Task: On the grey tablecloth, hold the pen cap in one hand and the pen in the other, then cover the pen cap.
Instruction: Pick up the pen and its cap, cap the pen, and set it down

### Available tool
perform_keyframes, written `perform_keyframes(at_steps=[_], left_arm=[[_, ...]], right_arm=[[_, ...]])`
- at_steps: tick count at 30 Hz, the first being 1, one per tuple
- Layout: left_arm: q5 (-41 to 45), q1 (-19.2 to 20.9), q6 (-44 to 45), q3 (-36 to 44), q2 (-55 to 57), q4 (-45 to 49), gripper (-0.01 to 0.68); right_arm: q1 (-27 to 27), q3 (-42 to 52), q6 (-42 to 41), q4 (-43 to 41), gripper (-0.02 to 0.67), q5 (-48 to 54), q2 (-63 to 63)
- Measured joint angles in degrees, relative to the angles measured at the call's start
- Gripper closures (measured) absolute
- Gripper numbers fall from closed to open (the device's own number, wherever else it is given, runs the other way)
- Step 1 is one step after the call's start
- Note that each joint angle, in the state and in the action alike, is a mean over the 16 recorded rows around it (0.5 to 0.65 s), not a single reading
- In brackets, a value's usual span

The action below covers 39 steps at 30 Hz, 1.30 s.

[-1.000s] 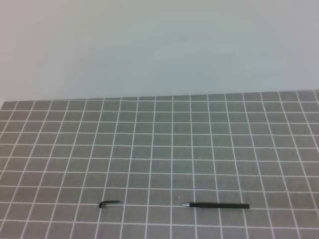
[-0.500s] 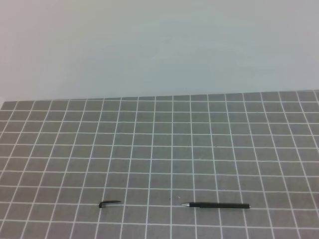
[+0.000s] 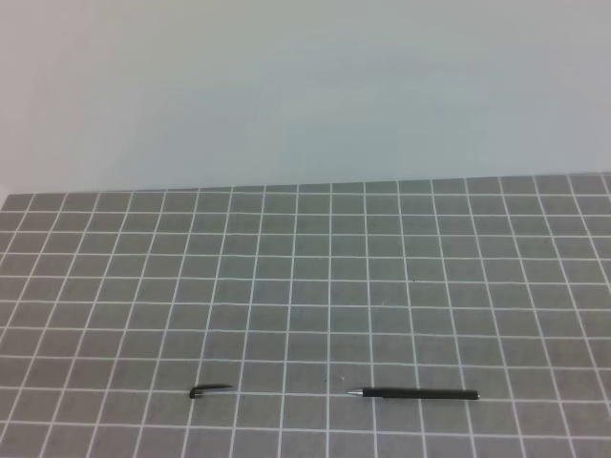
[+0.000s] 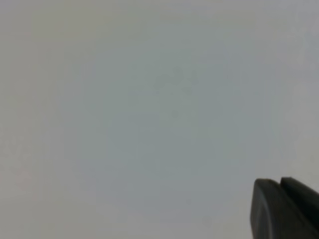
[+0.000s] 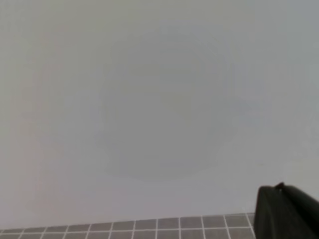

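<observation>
The black pen [image 3: 420,393] lies flat on the grey tablecloth [image 3: 305,286] near the front, its silvery tip pointing left. The small black pen cap [image 3: 208,390] lies about three squares to its left, apart from it. Neither gripper shows in the high view. The left wrist view shows two dark fingertips [image 4: 284,209] at its lower right corner against a blank wall. The right wrist view shows two dark fingertips [image 5: 286,211] at its lower right corner, with the tablecloth's far edge [image 5: 149,226] along the bottom. In each view the fingertips are close together.
A plain pale wall [image 3: 305,86] rises behind the tablecloth's back edge. The cloth runs out of the high view at the left, right and front.
</observation>
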Motion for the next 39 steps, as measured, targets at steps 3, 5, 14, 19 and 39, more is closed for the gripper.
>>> perform_keyframes(at_steps=[3,5,14,19,39], left_arm=[[-0.02,0.00,0.00,0.00,0.00,0.00,0.672],[-0.04,0.00,0.00,0.00,0.00,0.00,0.672],[-0.10,0.00,0.07,0.00,0.00,0.25,0.673],[-0.10,0.00,0.15,0.00,0.00,0.45,0.673],[0.15,0.00,1.16,0.09,0.00,0.65,0.675]], right_arm=[[0.00,-5.22,-0.52,1.76,0.650,7.23,2.65],[0.00,-8.66,-1.81,3.57,0.650,11.87,5.30],[0.00,-23.41,-15.63,16.07,0.650,26.41,24.65],[0.00,-31.25,-26.12,21.57,0.650,32.36,36.97],[14.26,-47.58,-45.49,16.99,0.650,49.31,70.22]])
